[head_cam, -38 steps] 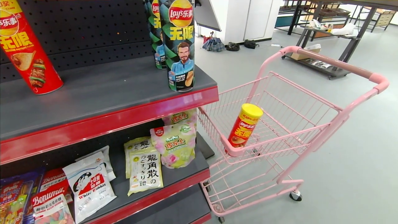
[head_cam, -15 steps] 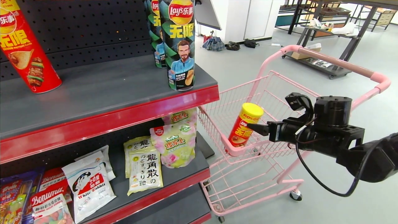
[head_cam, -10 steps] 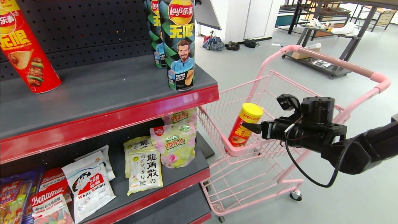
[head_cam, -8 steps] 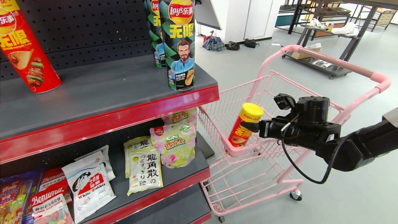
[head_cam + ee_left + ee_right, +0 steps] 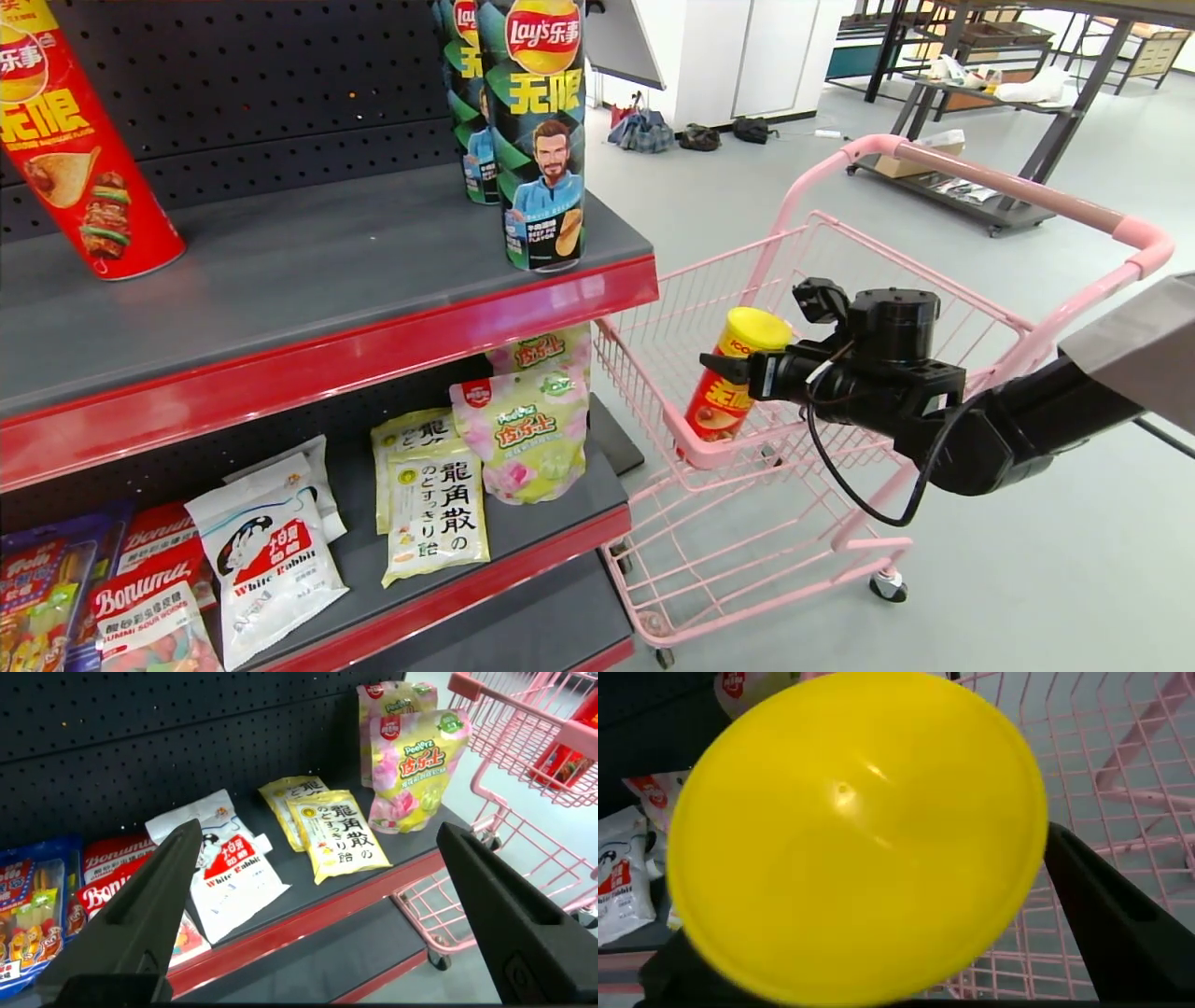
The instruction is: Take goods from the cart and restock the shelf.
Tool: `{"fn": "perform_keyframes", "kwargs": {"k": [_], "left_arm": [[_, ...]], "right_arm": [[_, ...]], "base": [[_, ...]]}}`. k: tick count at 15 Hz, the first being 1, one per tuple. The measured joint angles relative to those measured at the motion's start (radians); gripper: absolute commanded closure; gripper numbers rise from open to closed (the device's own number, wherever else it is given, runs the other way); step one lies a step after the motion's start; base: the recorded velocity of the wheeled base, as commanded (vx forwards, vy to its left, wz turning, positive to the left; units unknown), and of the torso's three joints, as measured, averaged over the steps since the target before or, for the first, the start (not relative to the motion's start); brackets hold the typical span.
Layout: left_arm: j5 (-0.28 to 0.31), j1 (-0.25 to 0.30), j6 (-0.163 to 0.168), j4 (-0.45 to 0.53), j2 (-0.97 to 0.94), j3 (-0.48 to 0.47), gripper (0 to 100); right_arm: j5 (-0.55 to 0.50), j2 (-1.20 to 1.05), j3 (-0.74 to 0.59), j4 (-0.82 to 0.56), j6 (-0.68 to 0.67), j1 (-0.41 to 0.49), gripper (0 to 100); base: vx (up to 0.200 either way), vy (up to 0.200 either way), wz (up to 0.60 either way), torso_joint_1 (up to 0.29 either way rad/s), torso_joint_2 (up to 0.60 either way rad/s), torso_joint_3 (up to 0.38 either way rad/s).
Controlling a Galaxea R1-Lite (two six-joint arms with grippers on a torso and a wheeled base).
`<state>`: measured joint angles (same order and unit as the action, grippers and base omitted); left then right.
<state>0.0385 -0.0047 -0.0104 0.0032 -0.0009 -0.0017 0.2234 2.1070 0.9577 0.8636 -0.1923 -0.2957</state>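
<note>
Can (image 5: 730, 397) of chips, yellow-lidded, stands tilted in the pink cart (image 5: 990, 191), in the basket corner nearest the shelf (image 5: 355, 341). The right gripper (image 5: 736, 366) is level with the can's top, jaws spread, one on each side of the lid. I can't tell whether they touch it. The left gripper (image 5: 318, 829) hangs low before the shelf's lower level, jaws wide apart and holding nothing, facing the snack bags (image 5: 341, 840) lying there. Tall tubes (image 5: 541, 140) stand on the level above.
</note>
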Motion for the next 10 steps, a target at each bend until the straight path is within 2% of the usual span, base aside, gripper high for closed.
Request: {"fn": "perform_keyframes", "kwargs": {"k": [3,4,10], "left_arm": [[0.000,0.000,0.000,0.000,0.000,0.000,0],[0.000,0.000,0.000,0.000,0.000,0.000,0],[0.000,0.000,0.000,0.000,0.000,0.000,0]], "right_arm": [[-0.002,0.031,0.035,0.000,0.000,-0.005,0],[-0.010,0.040,0.046,0.001,0.000,-0.006,100],[-0.009,0.054,0.061,0.003,0.008,-0.007,100]], "base": [[0.000,0.000,0.00,0.000,0.00,0.000],[0.000,0.000,0.00,0.000,0.00,0.000],[0.000,0.000,0.00,0.000,0.00,0.000]]}}
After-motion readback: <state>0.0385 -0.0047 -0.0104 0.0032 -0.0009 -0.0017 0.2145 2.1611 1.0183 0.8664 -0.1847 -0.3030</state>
